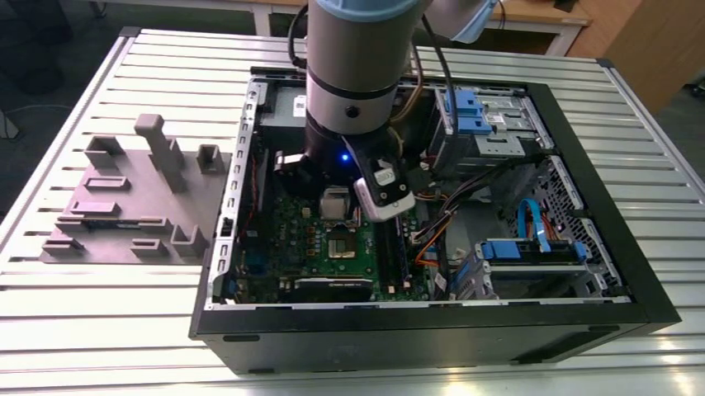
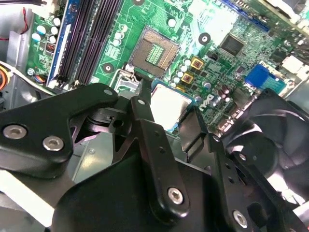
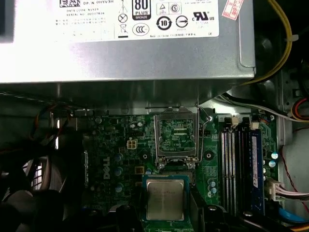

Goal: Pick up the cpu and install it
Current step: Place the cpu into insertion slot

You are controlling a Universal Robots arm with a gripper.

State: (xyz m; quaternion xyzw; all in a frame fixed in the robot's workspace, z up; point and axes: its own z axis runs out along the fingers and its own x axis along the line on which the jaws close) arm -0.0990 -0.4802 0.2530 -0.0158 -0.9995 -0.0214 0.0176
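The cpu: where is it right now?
In the first wrist view, the cpu is held in the gripper over the green motherboard, beside the open socket.

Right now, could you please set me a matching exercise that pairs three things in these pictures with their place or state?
Things:
1. cpu
2. socket
3. grey fixture block

Places or states:
A. empty
B. on the table, outside the computer case
C. held in the gripper

Pairs: 1-C, 2-A, 3-B
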